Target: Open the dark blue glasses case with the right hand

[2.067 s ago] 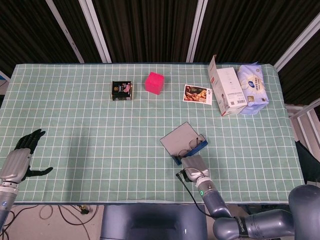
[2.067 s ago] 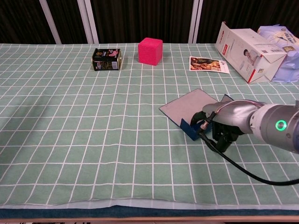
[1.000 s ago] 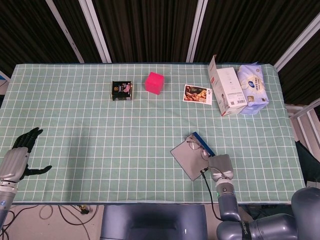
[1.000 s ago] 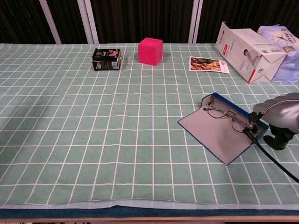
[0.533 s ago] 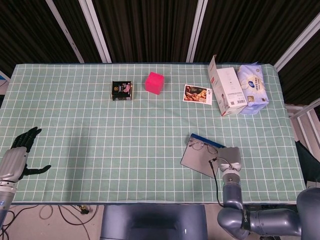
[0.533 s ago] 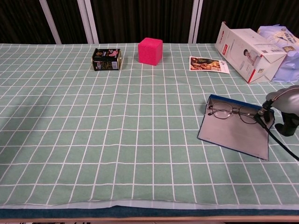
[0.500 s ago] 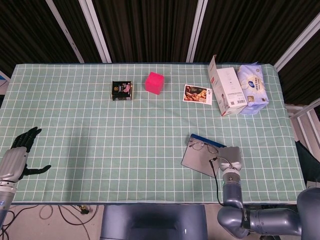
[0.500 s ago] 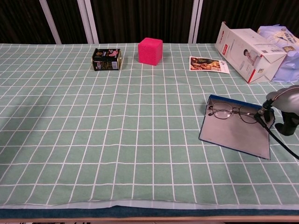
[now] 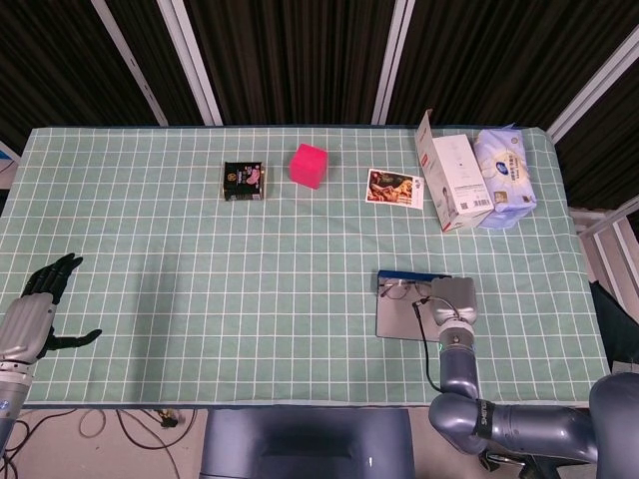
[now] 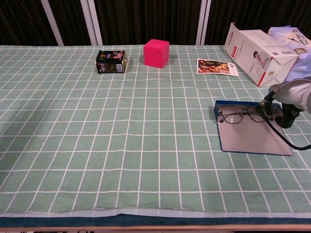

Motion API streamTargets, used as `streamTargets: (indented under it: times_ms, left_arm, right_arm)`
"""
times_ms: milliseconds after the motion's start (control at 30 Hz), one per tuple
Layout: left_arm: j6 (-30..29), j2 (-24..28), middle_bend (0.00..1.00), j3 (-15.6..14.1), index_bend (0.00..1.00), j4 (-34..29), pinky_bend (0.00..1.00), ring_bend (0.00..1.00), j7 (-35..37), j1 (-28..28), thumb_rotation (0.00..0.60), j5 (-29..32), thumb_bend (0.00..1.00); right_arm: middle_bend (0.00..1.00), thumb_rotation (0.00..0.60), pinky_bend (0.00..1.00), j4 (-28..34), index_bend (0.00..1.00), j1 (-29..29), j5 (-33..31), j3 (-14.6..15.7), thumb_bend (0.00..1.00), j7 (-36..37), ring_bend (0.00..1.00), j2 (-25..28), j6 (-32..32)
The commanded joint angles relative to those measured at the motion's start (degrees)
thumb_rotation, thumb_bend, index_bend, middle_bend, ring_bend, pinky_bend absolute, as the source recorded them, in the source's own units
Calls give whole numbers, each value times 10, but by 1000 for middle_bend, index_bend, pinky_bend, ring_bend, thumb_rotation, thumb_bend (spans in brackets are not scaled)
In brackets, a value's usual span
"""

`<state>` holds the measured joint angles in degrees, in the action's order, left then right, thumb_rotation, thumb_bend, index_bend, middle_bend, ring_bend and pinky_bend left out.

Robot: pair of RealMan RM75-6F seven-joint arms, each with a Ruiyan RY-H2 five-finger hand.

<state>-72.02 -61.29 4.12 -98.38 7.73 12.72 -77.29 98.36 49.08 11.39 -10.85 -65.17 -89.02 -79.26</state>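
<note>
The dark blue glasses case (image 9: 403, 315) (image 10: 252, 138) lies open and flat at the front right of the table, grey lining up, with its blue base along the far edge. A pair of wire-framed glasses (image 9: 403, 290) (image 10: 240, 115) rests in that base. My right hand (image 9: 454, 297) (image 10: 287, 104) is at the case's right end, its dark fingers (image 10: 285, 118) curled down against it; the contact itself is partly hidden. My left hand (image 9: 35, 314) hovers at the front left table edge with fingers spread, holding nothing.
Along the far side of the green checked tablecloth (image 9: 200, 279) stand a black tin (image 9: 245, 181) (image 10: 111, 61), a pink cube (image 9: 309, 165) (image 10: 156, 52), a picture card (image 9: 395, 188) (image 10: 216, 66), a white carton (image 9: 454, 183) (image 10: 255, 46) and a blue-white tissue pack (image 9: 507, 175) (image 10: 294, 41).
The open case has swung round anticlockwise with my right hand at its end and now lies square to the table edge. The left hand has stayed put.
</note>
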Motion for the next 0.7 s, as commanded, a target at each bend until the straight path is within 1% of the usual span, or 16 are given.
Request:
streamTargets:
  times_ms: [33,267,433,600,700]
  left_arm:
    - [0,0,0,0,0,0,0,0,0,0,600,-1,0]
    - [0,0,0,0,0,0,0,0,0,0,600,0,0]
    - [1,0,0,0,0,-1,0,0,0,0,600,1,0]
    - [1,0,0,0,0,-1,0,0,1,0,600,1,0]
    - [2,0,0,-1,0,-1,0,0,0,0,600,0,0]
  right_arm:
    - [935,600,1000,-11,264,4,-5,-7,605,-3,1000,-3,5]
    - [935,600,1000,-18,261,5,-12,-17,604,-1,1000,-3,12]
    - [935,600,1000,2,261,1,-11,-16,605,1,1000,3,3]
    - [935,600,1000,45,260,-12,22,-6,559,20,1000,19,-20]
    - [935,600,1000,74,256,-22,58,1,520,37,1000,34,-36]
